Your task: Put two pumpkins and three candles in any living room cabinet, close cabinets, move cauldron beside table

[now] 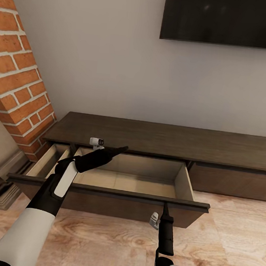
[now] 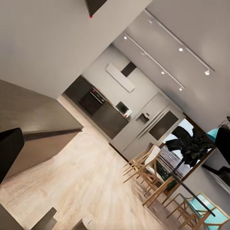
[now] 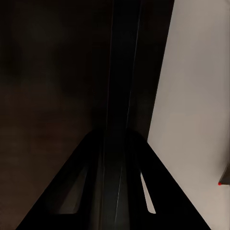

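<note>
Right claw nearest: forearm rising from bottom edge, fingers upright at top edge of open drawer front. Right wrist view: dark fingers together, clamped on drawer front's thin edge. Left arm extended forward and across, left claw over open drawer, tips near cabinet top edge; fingers wide apart, nothing held. Drawer interior pale, bare. Left wrist view adds distant grey kitchen, wooden chairs. Head view: brick fireplace, TV, plank floor.
</note>
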You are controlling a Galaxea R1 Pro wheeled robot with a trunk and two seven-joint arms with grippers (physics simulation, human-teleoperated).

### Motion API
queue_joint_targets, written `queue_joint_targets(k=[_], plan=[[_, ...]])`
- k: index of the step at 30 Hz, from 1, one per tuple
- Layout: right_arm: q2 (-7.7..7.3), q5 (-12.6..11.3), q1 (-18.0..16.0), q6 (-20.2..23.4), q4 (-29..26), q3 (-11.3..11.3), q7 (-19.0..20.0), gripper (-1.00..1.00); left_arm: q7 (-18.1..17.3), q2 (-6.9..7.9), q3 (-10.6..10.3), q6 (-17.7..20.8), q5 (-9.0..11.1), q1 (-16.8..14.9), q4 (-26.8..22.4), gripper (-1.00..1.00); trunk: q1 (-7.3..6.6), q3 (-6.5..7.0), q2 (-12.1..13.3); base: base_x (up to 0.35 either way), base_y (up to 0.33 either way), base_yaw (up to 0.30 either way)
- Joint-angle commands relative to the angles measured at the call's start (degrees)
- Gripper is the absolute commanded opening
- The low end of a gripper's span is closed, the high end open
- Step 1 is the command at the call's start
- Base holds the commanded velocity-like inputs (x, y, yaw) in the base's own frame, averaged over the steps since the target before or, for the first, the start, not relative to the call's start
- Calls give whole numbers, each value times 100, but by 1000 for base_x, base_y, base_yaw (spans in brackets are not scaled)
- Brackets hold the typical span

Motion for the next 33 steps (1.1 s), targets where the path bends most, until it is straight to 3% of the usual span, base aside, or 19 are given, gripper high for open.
queue_joint_targets(k=[1,33], plan=[[2,-27,7,-67,8,88,104,-100,-1,-1,-1,-1,0,-1,2,100,1,-1,1,-9,0,0],[10,-54,7,-59,20,87,146,-100,7,-1,-1,-2,0,-1,2,100,1,-1,1,0,0,0]])
